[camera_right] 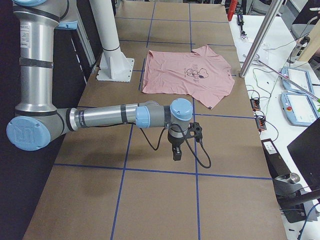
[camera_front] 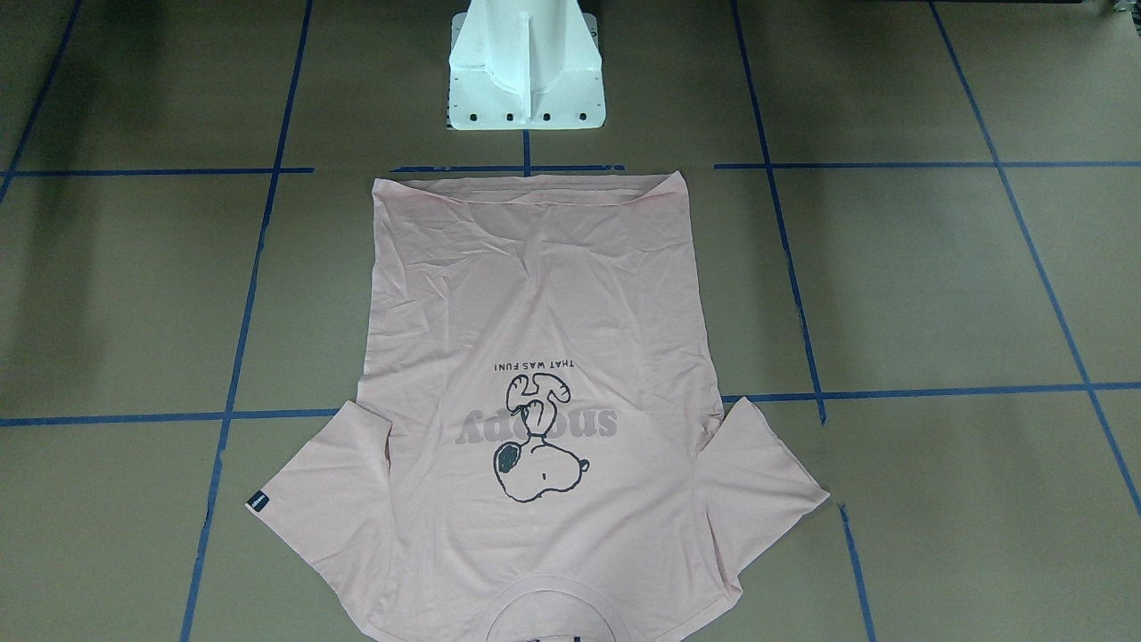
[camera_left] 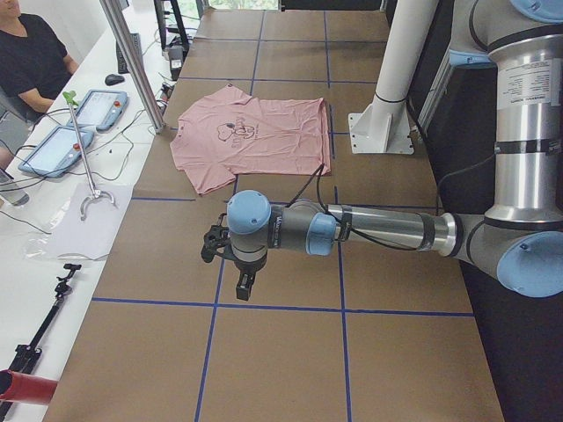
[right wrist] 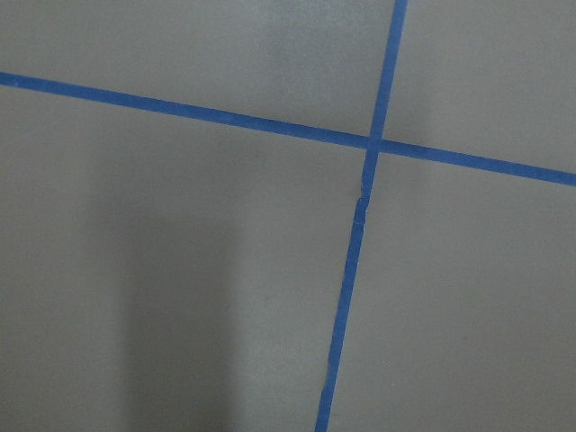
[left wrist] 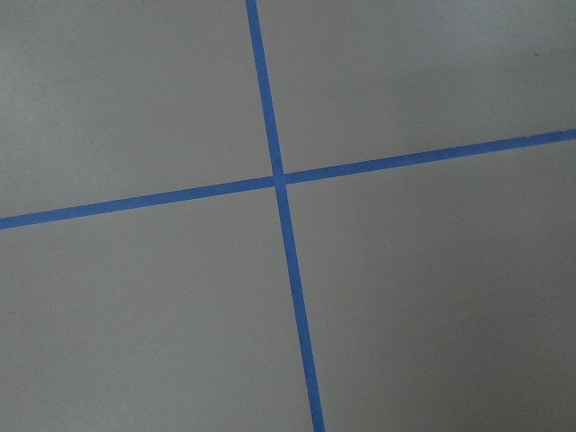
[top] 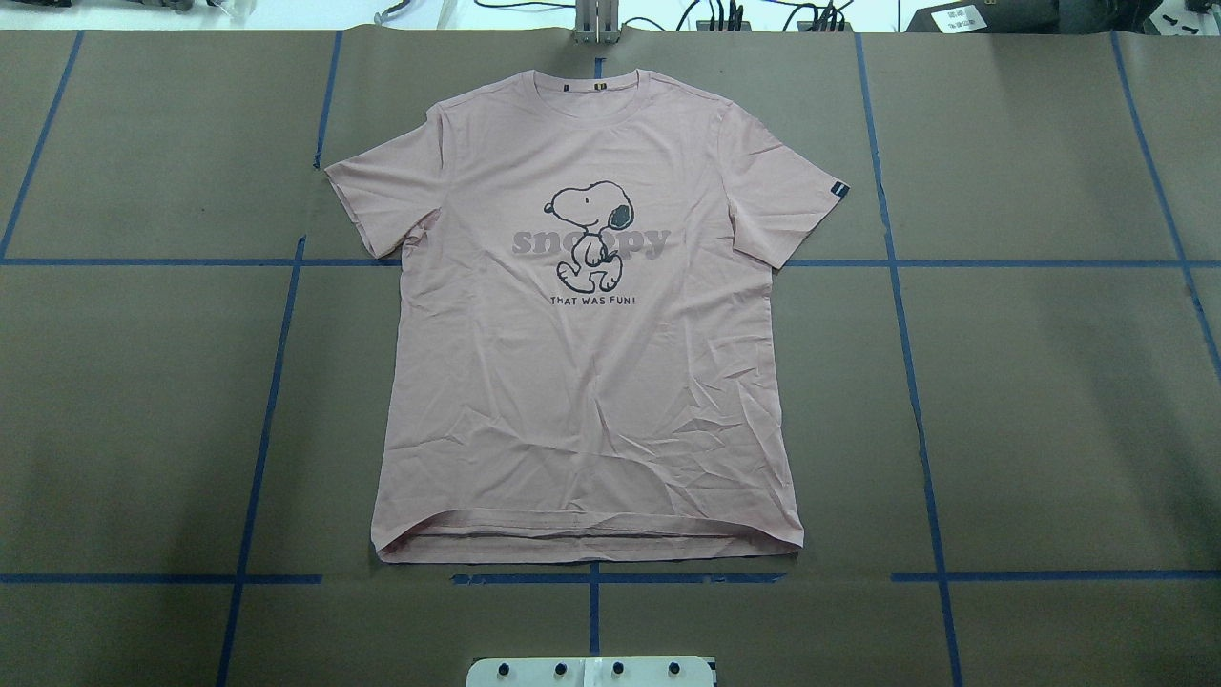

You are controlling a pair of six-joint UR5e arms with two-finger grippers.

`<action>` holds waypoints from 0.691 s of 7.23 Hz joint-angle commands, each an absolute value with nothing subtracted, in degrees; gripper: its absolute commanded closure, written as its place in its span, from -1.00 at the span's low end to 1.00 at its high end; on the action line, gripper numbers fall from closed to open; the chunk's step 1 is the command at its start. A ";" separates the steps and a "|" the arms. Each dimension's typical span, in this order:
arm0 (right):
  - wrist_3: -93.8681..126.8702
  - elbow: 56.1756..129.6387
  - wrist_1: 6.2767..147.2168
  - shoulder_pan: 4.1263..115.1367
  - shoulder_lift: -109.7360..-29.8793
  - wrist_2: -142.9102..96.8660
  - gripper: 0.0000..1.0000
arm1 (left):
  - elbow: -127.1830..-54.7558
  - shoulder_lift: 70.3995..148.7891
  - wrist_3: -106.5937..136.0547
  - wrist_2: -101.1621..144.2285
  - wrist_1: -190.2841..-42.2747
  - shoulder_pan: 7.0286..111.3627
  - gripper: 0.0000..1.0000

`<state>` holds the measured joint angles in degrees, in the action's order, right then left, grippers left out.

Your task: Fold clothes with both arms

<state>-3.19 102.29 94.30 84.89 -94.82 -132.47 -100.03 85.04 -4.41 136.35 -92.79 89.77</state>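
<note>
The left arm [camera_left: 378, 230] reaches out low over the brown table [top: 1049, 401], well apart from the shirt. The left gripper [camera_left: 244, 283] points down near a blue tape cross [left wrist: 278, 176]. I cannot tell if its fingers are apart or together. The pink shirt [top: 582, 382] lies flat in the middle, picture side up. The right arm [camera_right: 110, 116] reaches out on the other side. The right gripper [camera_right: 176, 153] points down too, and I cannot tell about its fingers either.

Bare grey-brown table [right wrist: 180, 207] fills the frame, crossed by two strips of blue tape. One strip [right wrist: 180, 107] slants gently down from left edge to right edge; the other [right wrist: 344, 306] runs top to bottom, leaning left, and they meet at a crossing [right wrist: 373, 142] upper right of centre. Just below it the upright strip has a small offset join [right wrist: 361, 200], and a soft shadow [right wrist: 171, 342] darkens the lower left.
</note>
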 commanded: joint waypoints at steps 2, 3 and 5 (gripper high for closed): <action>-2.64 101.95 93.96 85.34 -94.31 -132.45 -1.00 | -102.56 84.46 -4.92 136.93 -92.29 89.91 -1.00; -2.72 101.69 93.61 85.34 -94.31 -132.36 -1.00 | -102.74 84.20 -4.83 136.59 -92.46 89.91 -1.00; -2.64 100.82 89.67 85.08 -94.22 -132.63 -1.00 | -102.31 84.20 -4.31 137.02 -92.37 89.83 -1.00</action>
